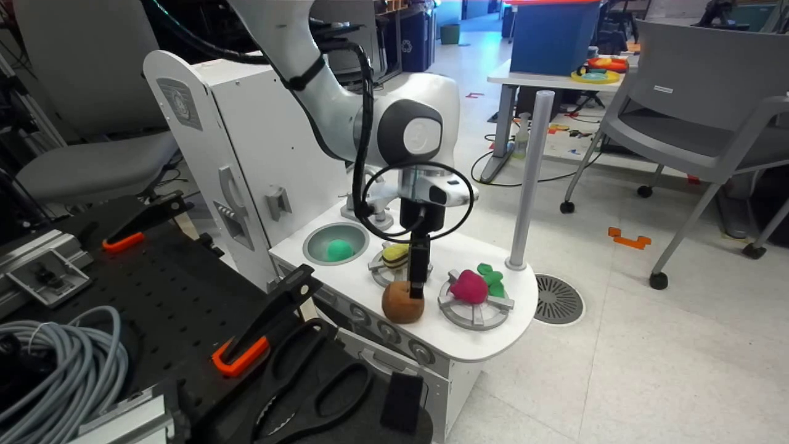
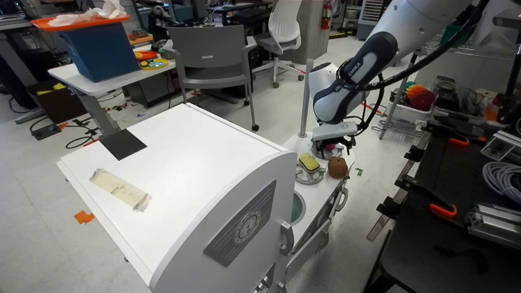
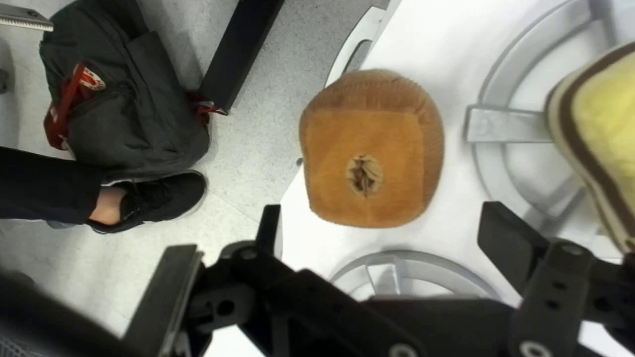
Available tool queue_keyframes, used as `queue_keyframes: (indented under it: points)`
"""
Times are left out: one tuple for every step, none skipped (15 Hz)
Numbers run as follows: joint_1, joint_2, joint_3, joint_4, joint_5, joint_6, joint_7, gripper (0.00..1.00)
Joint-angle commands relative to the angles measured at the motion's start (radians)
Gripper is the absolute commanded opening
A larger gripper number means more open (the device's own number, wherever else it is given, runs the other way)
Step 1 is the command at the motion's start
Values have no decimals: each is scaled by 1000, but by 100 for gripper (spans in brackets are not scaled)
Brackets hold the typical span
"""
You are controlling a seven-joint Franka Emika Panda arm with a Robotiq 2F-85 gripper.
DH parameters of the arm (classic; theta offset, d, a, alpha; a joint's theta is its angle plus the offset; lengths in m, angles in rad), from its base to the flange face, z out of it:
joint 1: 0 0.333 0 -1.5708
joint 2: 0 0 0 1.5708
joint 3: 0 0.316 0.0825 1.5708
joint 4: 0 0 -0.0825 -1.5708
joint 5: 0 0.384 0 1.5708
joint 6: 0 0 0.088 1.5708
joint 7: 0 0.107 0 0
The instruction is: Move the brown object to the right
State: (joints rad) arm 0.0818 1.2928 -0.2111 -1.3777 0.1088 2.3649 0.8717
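Note:
The brown object (image 1: 402, 302) is a roundish lump on the white toy-kitchen counter (image 1: 518, 308), close to its front edge. It also shows in an exterior view (image 2: 337, 167) and in the wrist view (image 3: 372, 153), where its orange-brown top has a small puckered spot. My gripper (image 1: 418, 291) points down over the counter; it shows in an exterior view (image 2: 336, 151) beyond the brown object. In the wrist view my gripper (image 3: 382, 229) is open, fingers wide apart with nothing between them. The brown object lies ahead of the fingertips there, apart from both.
A yellow toy (image 1: 396, 254) sits on a grey burner (image 3: 511, 124) beside the brown object. A pink-and-green toy (image 1: 470, 288) rests on the other burner (image 1: 478, 320). A sink (image 1: 313, 248) holds a green ball (image 1: 339, 250). A grey pole (image 1: 535, 179) and a white cabinet (image 1: 277, 135) stand up.

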Motion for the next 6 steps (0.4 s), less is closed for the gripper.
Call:
queue_keyframes:
  points:
    - [-19, -204, 79, -245, 34, 176, -139, 100]
    - [1, -77, 33, -84, 14, 89, -61, 100]
    - [2, -117, 46, -129, 22, 119, -86, 100]
    - [3, -146, 54, -160, 25, 130, -98, 100]
    - [3, -166, 57, -183, 26, 135, -105, 100]
    - [3, -175, 57, -197, 26, 139, -108, 100]
